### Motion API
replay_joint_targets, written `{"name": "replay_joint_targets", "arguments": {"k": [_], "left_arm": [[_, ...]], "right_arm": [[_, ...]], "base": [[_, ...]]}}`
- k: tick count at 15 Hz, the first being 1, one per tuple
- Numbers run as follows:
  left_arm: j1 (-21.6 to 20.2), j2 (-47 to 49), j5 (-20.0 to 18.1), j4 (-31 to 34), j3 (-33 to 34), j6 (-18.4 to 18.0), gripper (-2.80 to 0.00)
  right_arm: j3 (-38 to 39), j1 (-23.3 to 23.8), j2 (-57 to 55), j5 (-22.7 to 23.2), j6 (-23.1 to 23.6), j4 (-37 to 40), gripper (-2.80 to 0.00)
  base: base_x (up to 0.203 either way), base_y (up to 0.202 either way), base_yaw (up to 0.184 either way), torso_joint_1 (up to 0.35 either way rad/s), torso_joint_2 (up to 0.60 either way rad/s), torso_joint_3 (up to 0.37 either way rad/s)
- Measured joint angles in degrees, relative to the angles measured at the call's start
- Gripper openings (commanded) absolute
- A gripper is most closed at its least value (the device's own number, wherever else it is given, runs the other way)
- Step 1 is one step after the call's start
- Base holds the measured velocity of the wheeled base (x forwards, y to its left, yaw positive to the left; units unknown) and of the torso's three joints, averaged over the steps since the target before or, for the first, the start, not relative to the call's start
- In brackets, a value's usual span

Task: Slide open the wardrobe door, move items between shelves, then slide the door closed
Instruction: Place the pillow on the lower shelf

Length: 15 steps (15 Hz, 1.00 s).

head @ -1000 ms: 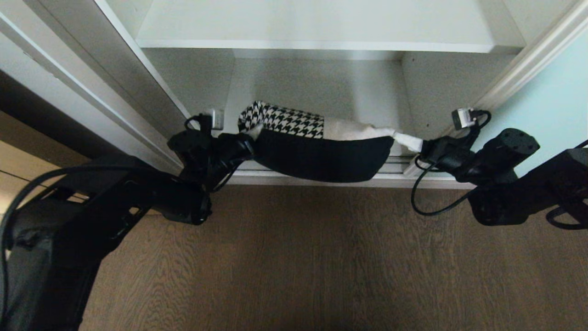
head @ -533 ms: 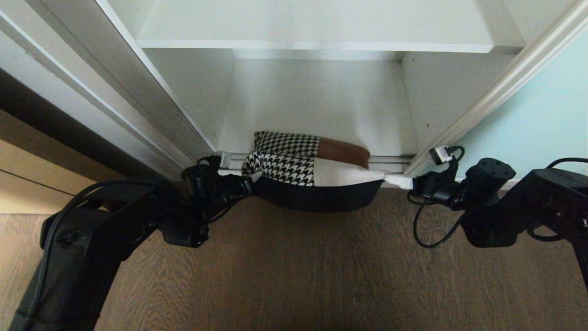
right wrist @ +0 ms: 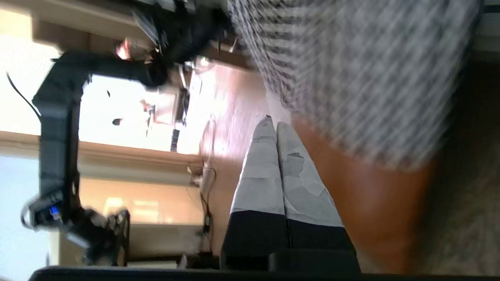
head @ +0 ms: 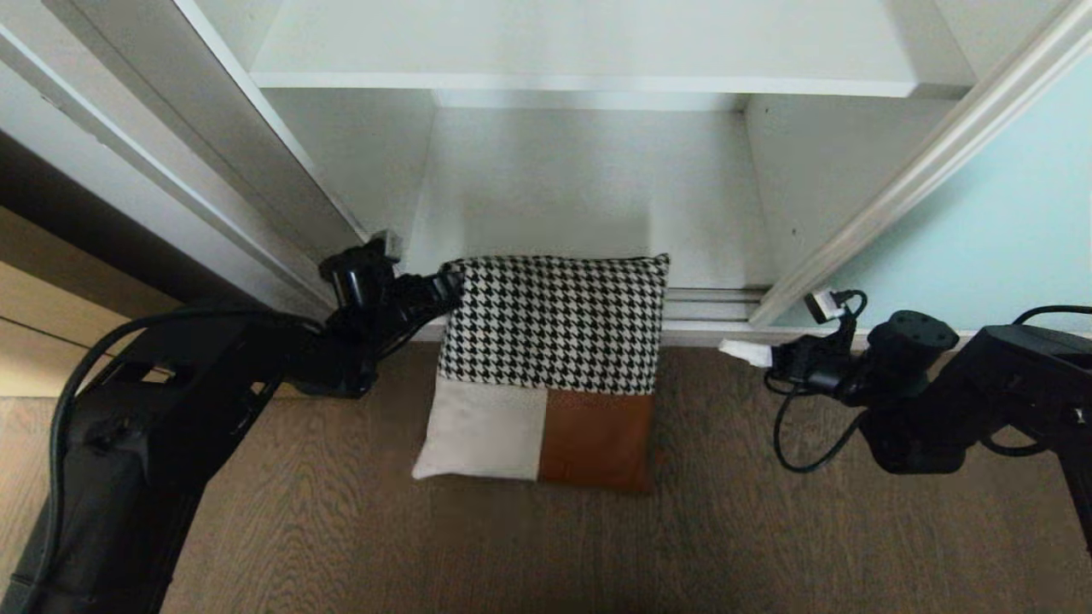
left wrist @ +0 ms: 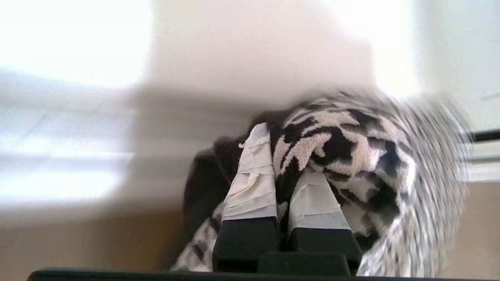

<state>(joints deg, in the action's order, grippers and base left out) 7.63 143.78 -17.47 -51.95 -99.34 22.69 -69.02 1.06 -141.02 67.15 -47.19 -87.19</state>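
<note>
The item, a square cushion-like cloth piece with a houndstooth top and beige and rust-orange lower squares, hangs flat-faced in front of the wardrobe's bottom edge. My left gripper is shut on its upper left corner; in the left wrist view the taped fingers pinch the houndstooth cloth. To the item's right, my right gripper is shut on nothing and clear of the cloth; its fingertips meet beside the orange patch. The shelves are bare. The aqua sliding wardrobe door stands at right.
Brown wood-grain floor lies below the item; whether the item's lower edge touches it I cannot tell. The door track runs along the wardrobe's bottom board. The wardrobe's grey left frame slants close behind my left arm.
The item was stretched between both grippers at the wardrobe's bottom. Its right end has come out of my right gripper, and it has swung down and unfolded, hanging from the left gripper alone.
</note>
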Motion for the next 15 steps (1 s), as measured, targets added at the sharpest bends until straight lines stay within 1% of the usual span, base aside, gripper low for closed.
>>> {"name": "replay_joint_targets", "arguments": {"k": [1, 3, 4, 6, 8, 9, 12, 14, 15], "left_arm": [[1.1, -0.3, 0.0, 1.3, -3.2, 0.0, -2.80], [3.0, -0.5, -0.1, 5.8, -9.0, -0.4, -2.80], [3.4, -0.4, -0.1, 8.3, -10.2, -0.5, -2.80], [3.8, 0.3, -0.5, 9.8, -11.3, -0.5, -2.80], [3.5, 0.8, -2.4, 9.8, -11.8, -0.5, -2.80], [3.4, 0.8, -2.7, 9.5, -11.8, -0.6, -2.80], [2.9, 0.5, -2.7, 8.2, -11.9, -0.7, -2.80], [1.6, 1.1, -2.3, 7.4, -11.9, -1.2, -2.80], [0.7, 2.0, -2.0, 6.1, -11.9, -1.2, -2.80]], "right_arm": [[0.8, -0.2, 0.3, 0.0, 1.8, 0.0, -2.80], [1.6, 0.1, 0.5, 0.0, 2.8, 0.0, -2.80], [1.5, 0.1, 0.3, -0.2, 2.6, 0.0, -2.80], [0.9, -0.3, -0.4, -0.3, 2.4, 0.0, -2.80], [0.8, -0.2, -1.0, -0.4, 2.5, 0.0, -2.80], [0.7, -0.1, -1.2, -0.3, 2.6, 0.0, -2.80], [-0.3, 0.0, -2.3, -0.4, 2.4, 0.0, -2.80], [-2.0, 0.0, -3.6, -0.4, 2.3, 0.2, -2.80], [-2.8, -0.2, -4.0, -0.5, 2.3, 1.8, -2.80]], "base": [[0.000, 0.000, 0.000, 0.000, 0.00, 0.000], [0.000, 0.000, 0.000, 0.000, 0.00, 0.000], [0.000, 0.000, 0.000, 0.000, 0.00, 0.000], [0.000, 0.000, 0.000, 0.000, 0.00, 0.000], [0.000, 0.000, 0.000, 0.000, 0.00, 0.000], [0.000, 0.000, 0.000, 0.000, 0.00, 0.000], [0.000, 0.000, 0.000, 0.000, 0.00, 0.000], [0.000, 0.000, 0.000, 0.000, 0.00, 0.000], [0.000, 0.000, 0.000, 0.000, 0.00, 0.000]]}}
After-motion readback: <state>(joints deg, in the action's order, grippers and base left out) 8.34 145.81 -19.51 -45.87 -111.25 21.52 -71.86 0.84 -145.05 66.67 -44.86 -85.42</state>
